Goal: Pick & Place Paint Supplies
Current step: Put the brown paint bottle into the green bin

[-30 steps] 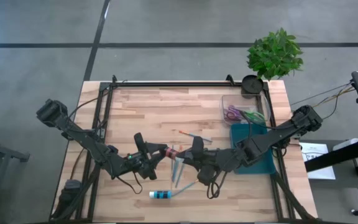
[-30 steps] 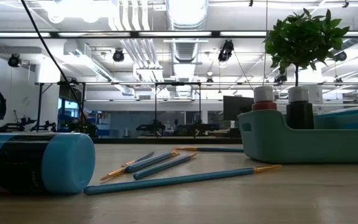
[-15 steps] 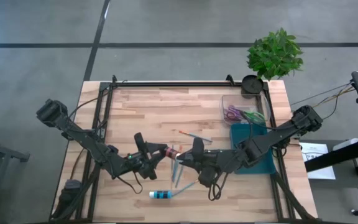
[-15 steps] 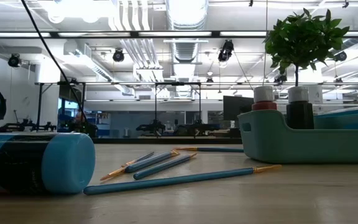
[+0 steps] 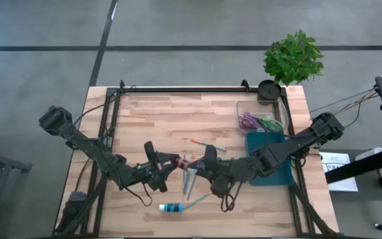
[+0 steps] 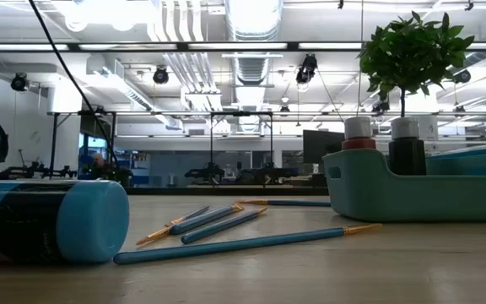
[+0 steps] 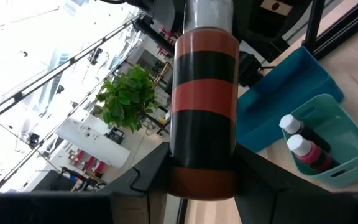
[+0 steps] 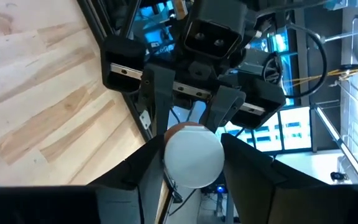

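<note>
Wooden table [image 5: 151,113] | both grippers meet mid-table | left gripper [image 5: 172,161] holds brown tube [image 7: 204,99]

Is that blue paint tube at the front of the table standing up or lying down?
Lying down: the blue paint tube rests lengthwise on the table.

My own two dark fingers [image 8: 135,171] flank the white cap end of a paint tube [image 8: 192,155], seen head-on. Beyond it, the other arm's gripper [image 8: 191,102] holds the tube's far end. Wooden table [image 8: 48,99] lies alongside.
</note>
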Robot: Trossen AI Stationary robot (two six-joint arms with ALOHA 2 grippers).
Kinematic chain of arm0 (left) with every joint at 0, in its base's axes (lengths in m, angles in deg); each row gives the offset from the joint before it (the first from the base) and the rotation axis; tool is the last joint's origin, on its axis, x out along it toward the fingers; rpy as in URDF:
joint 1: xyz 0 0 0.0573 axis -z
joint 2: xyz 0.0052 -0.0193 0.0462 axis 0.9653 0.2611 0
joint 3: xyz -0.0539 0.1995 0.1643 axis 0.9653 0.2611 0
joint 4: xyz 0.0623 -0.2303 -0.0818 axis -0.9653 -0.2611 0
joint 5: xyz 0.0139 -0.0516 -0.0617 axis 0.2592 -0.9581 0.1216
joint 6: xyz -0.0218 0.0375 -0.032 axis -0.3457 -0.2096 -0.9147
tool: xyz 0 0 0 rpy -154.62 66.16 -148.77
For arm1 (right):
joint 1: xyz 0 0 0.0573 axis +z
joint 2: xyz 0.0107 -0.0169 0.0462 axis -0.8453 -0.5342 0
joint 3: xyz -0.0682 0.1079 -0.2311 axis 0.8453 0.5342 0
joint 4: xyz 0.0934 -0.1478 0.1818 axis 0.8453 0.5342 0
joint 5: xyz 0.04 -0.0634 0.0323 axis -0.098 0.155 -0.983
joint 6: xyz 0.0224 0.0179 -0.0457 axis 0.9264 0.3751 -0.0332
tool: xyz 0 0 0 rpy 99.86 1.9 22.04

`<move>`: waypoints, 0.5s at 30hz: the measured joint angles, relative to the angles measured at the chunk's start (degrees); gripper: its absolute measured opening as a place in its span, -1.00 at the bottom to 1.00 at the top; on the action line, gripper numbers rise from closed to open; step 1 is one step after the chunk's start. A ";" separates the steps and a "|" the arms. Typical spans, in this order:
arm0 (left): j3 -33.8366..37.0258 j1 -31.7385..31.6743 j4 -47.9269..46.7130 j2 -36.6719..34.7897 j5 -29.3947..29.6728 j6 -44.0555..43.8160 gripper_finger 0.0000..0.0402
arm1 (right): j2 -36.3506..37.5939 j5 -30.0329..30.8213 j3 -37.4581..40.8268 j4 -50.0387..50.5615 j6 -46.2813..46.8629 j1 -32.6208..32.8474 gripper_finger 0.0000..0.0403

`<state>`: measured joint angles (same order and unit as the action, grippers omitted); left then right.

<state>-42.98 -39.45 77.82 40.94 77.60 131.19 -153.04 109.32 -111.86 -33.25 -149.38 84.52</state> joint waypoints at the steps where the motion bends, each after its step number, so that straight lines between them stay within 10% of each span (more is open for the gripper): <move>1: 0.00 0.00 -0.02 0.00 -0.03 0.00 -0.27 | 0.00 0.01 0.00 0.01 0.00 -0.01 -0.24; 15: -0.02 -0.19 -0.19 0.00 0.03 0.17 -0.27 | 0.00 -0.69 0.00 0.34 -0.26 -0.06 -0.45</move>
<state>-43.00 -39.63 77.63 40.94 77.64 131.36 -153.04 108.63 -111.86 -32.91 -149.64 84.46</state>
